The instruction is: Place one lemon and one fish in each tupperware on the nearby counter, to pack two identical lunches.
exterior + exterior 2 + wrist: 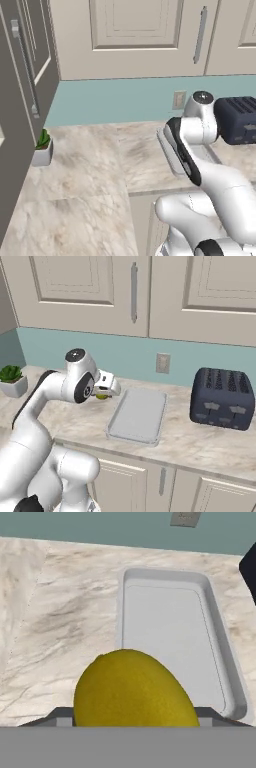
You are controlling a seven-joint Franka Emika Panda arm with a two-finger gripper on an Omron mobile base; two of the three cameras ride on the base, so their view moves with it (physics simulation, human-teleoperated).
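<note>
My gripper (103,393) is shut on a yellow lemon (132,689), which bulges up at the bottom of the hand view and hides the fingertips. The lemon (102,395) hangs just above the beige marbled counter (200,441), a little to the left of a flat light grey rectangular tupperware (137,415). That tupperware (170,627) has nothing in it and lies ahead and to the right of the lemon in the hand view. In the left base view my own arm covers most of the tupperware (166,145). The fish is out of view.
A dark navy toaster (222,398) stands on the counter right of the tupperware. A small potted plant (12,378) sits at the far left by the teal wall. Cream wall cabinets (135,291) hang above, with a wall outlet (162,362) behind the container.
</note>
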